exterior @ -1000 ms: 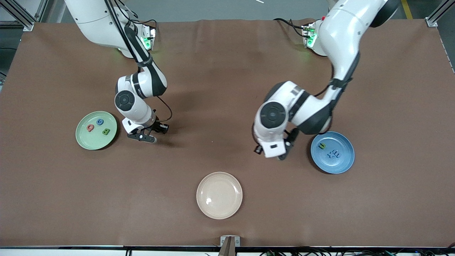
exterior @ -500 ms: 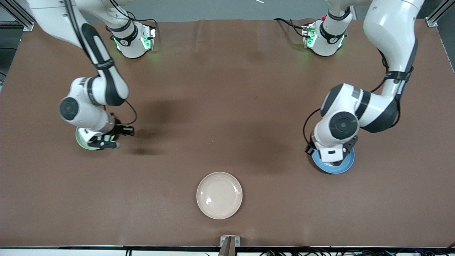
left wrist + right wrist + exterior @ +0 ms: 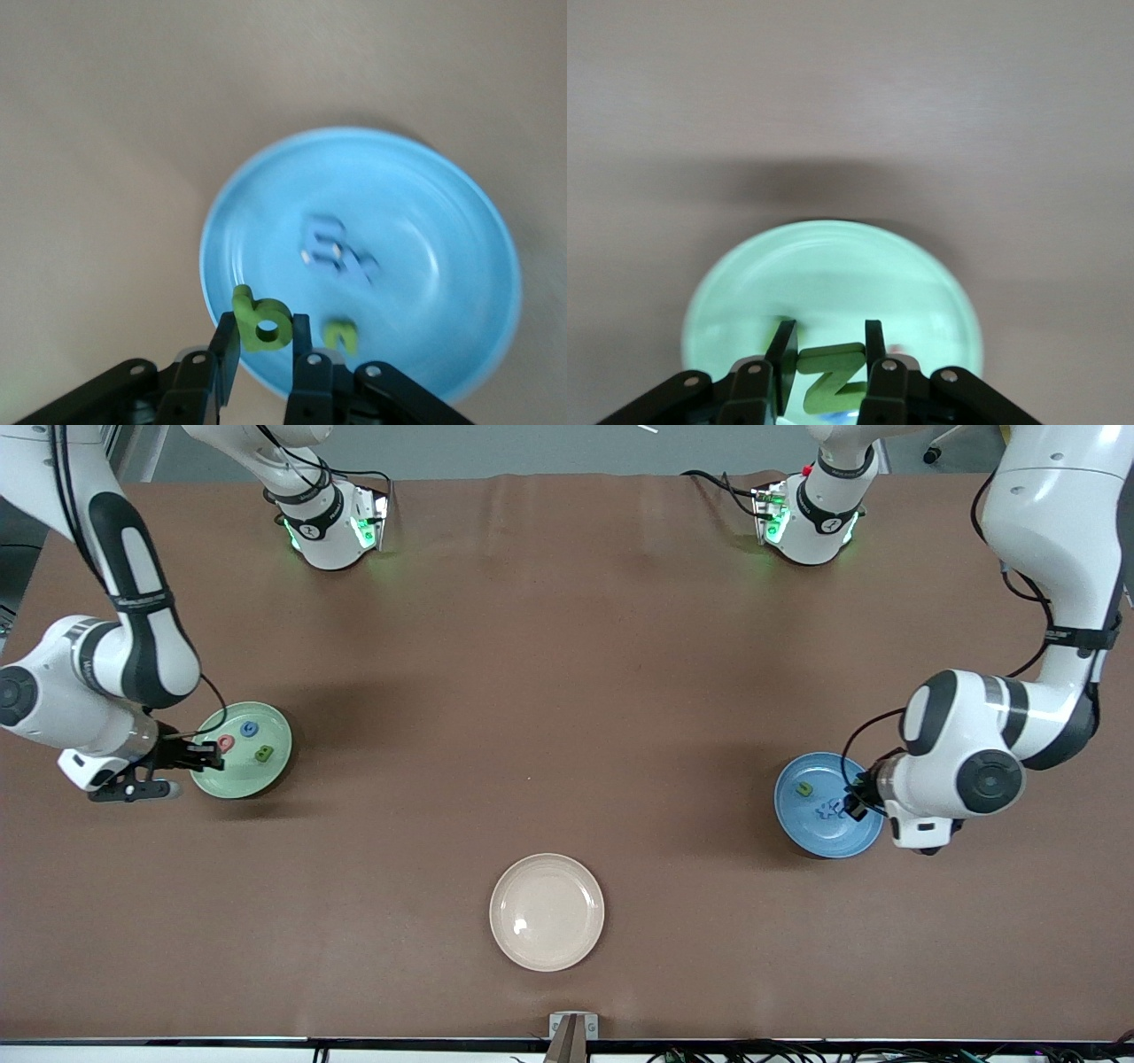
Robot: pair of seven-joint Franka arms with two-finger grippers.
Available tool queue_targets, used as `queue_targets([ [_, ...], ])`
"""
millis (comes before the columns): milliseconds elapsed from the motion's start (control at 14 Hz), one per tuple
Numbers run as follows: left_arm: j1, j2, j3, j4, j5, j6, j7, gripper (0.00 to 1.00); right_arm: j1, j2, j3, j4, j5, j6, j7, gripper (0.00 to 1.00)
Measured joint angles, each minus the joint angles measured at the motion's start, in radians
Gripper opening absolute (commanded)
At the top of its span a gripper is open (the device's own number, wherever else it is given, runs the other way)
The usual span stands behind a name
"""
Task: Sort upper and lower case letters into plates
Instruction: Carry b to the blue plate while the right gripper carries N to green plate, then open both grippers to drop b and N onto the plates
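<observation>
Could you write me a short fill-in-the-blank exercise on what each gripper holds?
1. The left gripper is shut on a lime-green letter ___.
2. It hangs over the round ___ plastic plate.
3. The right gripper grips a green letter Z over the pale ___ plate.

Missing words: b; blue; mint-green

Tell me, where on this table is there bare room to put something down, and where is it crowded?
The cream plate holds nothing. Brown table lies bare between it and the robot bases. Crowded: the green plate, with letters in it and the right gripper clamping a green Z; likewise the blue plate, where the left gripper clamps a green b.
</observation>
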Motion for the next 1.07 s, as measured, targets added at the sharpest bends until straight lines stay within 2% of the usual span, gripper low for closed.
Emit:
queue_targets([
  [71, 0.025, 0.006, 0.000, -0.017, 0.000, 0.018, 0.023, 0.40, -0.015, 0.023, 0.000, 0.016, -0.001, 0.001, -0.018, 0.07],
  [143, 0.039, 0.014, -0.001, -0.030, 0.000, 0.029, 0.039, 0.66, -0.021, 0.047, 0.000, 0.031, -0.001, 0.004, -0.025, 0.07],
  [214, 0.043, 0.021, -0.001, -0.037, 0.000, 0.036, 0.045, 1.00, -0.021, 0.069, 0.002, 0.042, -0.001, 0.009, -0.025, 0.07],
  [429, 0.038, 0.020, -0.016, -0.036, 0.000, 0.042, 0.046, 1.00, -0.017, 0.104, 0.014, 0.054, -0.001, 0.020, -0.024, 0.07],
  [643, 0.035, -0.007, -0.058, 0.011, 0.000, 0.032, 0.046, 1.00, -0.015, 0.120, 0.019, 0.054, 0.000, 0.020, -0.023, 0.07],
  [1000, 0.032, -0.078, -0.114, 0.206, 0.000, -0.160, 0.062, 1.00, -0.006, 0.148, 0.025, 0.044, 0.019, 0.029, -0.022, 0.10],
  [1071, 0.032, -0.086, -0.121, 0.245, 0.000, -0.188, 0.088, 1.00, -0.002, 0.150, 0.026, 0.037, 0.025, 0.037, -0.021, 0.21],
])
